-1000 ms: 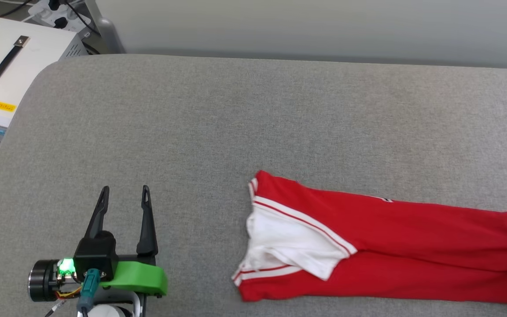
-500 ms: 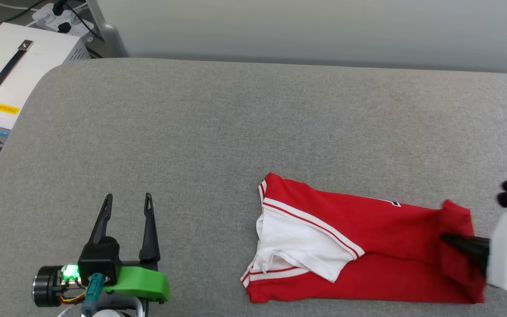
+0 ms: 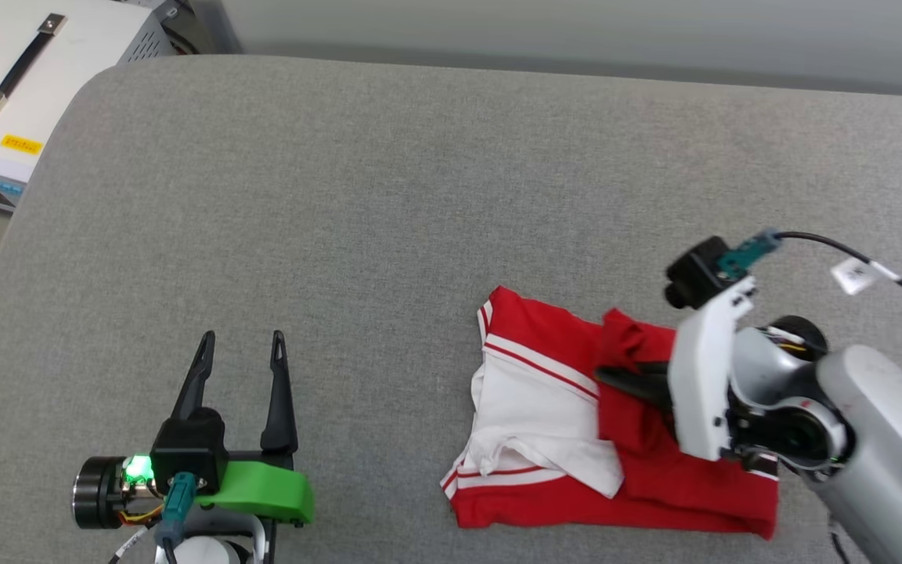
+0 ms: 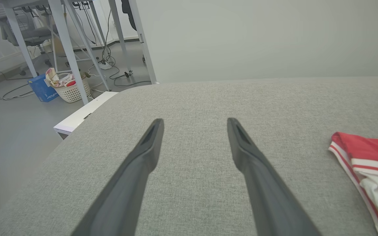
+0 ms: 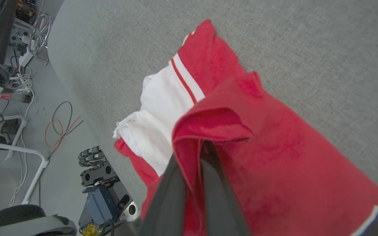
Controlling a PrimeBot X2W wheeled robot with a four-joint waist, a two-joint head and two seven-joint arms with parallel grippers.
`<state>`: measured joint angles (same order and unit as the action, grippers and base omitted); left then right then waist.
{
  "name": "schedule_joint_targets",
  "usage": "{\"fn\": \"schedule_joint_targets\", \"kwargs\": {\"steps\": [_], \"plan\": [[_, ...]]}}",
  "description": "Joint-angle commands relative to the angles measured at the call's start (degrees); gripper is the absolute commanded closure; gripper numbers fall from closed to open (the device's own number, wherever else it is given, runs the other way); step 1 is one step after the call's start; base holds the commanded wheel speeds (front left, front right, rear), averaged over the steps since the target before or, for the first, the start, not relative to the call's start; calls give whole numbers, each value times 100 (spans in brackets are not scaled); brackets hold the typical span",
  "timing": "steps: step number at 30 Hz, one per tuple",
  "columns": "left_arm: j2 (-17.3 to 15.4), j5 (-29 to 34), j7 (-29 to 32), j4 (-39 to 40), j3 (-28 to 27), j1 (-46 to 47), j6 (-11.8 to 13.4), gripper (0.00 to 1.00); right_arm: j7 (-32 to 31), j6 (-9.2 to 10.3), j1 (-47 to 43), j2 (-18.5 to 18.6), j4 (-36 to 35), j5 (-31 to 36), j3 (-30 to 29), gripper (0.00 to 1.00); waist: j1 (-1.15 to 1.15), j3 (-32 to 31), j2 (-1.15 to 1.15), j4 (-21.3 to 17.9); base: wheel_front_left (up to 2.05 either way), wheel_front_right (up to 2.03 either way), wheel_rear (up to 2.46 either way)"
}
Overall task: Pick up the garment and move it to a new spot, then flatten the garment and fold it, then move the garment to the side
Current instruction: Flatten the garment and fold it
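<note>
Head view, left gripper [image 3: 242,338]: nearest, lower left. Two dark fingers spread wide with nothing between them, pointing away over bare cloth. Green light [image 3: 135,469] lit at the wrist.
Left wrist view: both fingers of that gripper hang above the grey surface. The striped corner of the garment is at the right edge, well apart from them.
Right gripper [image 3: 606,374]: reaches in from the right on a pale arm. Fingers are closed tight on a raised red fold of the garment.
Right wrist view: red cloth is wrapped over and between the two fingers, so the tips are hidden in the fold. A black patch with a white edge sits at the lower right corner.
Garment [image 3: 654,470]: on the right half of the tabletop, near the front edge. The red body is doubled over itself. The white sleeve [image 3: 525,415] with striped trim lies flat on its left part, and the pinched fold stands above it.
Tabletop [image 3: 388,204]: grey woven cover, with a rounded corner at far left.
Equipment case [image 3: 67,39]: white with a black handle, beyond that far left corner, off the tabletop.
Floor, left wrist view: white basket [image 4: 72,91] just beside a blue box [image 4: 42,89], among table legs and cables.
Wall [image 4: 258,36]: plain and pale, behind the far edge.
</note>
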<state>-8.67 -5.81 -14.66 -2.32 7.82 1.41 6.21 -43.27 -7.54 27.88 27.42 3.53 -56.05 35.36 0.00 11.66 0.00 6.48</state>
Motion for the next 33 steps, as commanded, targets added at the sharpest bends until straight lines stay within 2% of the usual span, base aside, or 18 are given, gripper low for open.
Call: {"fn": "schedule_joint_targets", "kwargs": {"steps": [1,8,14,17,18,19,20,26,30,33], "plan": [[64,53,-34,-19,-32,139,-42,0,39,5,196,-126,110,65,136,100,0,80,0,50,0,0,0],[193,142,-34,-59,-95,271,-134,0,445,5,684,-628,994,269,716,100,0,258,0,121,0,0,0],[275,212,-34,-99,-114,342,-188,0,845,5,691,-726,1938,488,1066,100,0,355,0,159,0,0,0],[295,234,-34,-122,-152,323,-199,0,1087,5,694,-712,2082,452,1178,100,0,323,0,130,0,0,0],[299,241,-34,-135,-171,301,-202,0,1232,5,700,-700,2069,413,1169,65,0,284,0,108,0,0,0],[301,246,-34,-144,-187,282,-204,0,1339,5,707,-679,2027,386,1173,46,0,248,0,86,0,0,0],[303,255,-34,-154,-204,258,-209,0,1482,5,721,-625,1923,373,1195,0,0,196,0,56,0,0,0],[285,300,-34,-182,-267,145,-252,0,2646,5,703,-54,1049,566,1059,0,0,-101,0,-133,0,0,0],[254,321,-34,-210,-320,81,-267,0,3668,5,508,196,776,997,474,0,0,-286,0,-297,0,0,0],[236,327,-34,-215,-351,31,-284,0,4411,5,273,233,767,1644,-69,0,0,-411,0,-418,0,0,0]]}}
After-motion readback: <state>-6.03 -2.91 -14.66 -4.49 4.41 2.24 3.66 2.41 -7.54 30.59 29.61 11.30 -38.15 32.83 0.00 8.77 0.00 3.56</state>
